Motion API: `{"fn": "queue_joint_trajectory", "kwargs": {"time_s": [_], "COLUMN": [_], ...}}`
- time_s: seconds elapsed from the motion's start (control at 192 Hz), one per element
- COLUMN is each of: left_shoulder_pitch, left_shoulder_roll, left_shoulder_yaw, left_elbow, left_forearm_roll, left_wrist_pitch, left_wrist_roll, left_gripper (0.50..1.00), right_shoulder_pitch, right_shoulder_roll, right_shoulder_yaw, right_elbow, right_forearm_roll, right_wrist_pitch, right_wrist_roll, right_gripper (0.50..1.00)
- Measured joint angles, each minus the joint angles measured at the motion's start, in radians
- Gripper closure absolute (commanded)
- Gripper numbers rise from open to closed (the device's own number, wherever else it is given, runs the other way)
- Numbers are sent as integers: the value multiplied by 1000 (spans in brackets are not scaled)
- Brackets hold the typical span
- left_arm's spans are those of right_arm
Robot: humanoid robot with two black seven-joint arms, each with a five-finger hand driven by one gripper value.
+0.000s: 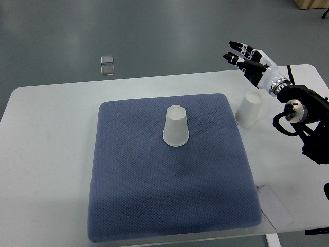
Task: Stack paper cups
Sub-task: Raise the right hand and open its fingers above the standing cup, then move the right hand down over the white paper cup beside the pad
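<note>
A white paper cup (176, 126) stands upside down near the middle of the blue mat (133, 195). A second white paper cup (250, 109) stands upside down on the white table, just off the mat's right edge. My right hand (245, 57) hovers above and behind this second cup, fingers spread and holding nothing. Its arm comes in from the right edge. The left arm does not show.
The white table (46, 154) carries the mat. A white paper sheet (276, 207) lies at the table's front right corner. Two small clear squares (107, 65) lie on the grey floor beyond the table.
</note>
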Motion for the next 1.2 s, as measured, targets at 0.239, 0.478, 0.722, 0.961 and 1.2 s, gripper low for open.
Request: {"fn": "queue_joint_trajectory", "kwargs": {"time_s": [0.239, 0.478, 0.722, 0.961, 1.2], "left_shoulder_pitch": [0, 0, 0, 0, 0], "left_shoulder_roll": [0, 0, 0, 0, 0], "left_shoulder_yaw": [0, 0, 0, 0, 0], "left_elbow": [1, 1, 1, 1, 1], "left_forearm_roll": [0, 0, 0, 0, 0], "left_wrist_pitch": [0, 0, 0, 0, 0], "left_wrist_roll": [0, 0, 0, 0, 0], "left_gripper": [500, 500, 500, 500, 500], "right_shoulder_pitch": [-5, 0, -1, -5, -6], "right_shoulder_roll": [-16, -34, -37, -36, -83], "right_shoulder_yaw": [1, -2, -4, -3, -6], "right_elbow": [-2, -11, -17, -17, -4], "right_forearm_roll": [0, 9, 26, 26, 24], "right_wrist_pitch": [2, 7, 15, 15, 42], "right_wrist_roll": [3, 1, 0, 3, 27], "right_gripper": [579, 579, 579, 579, 581]}}
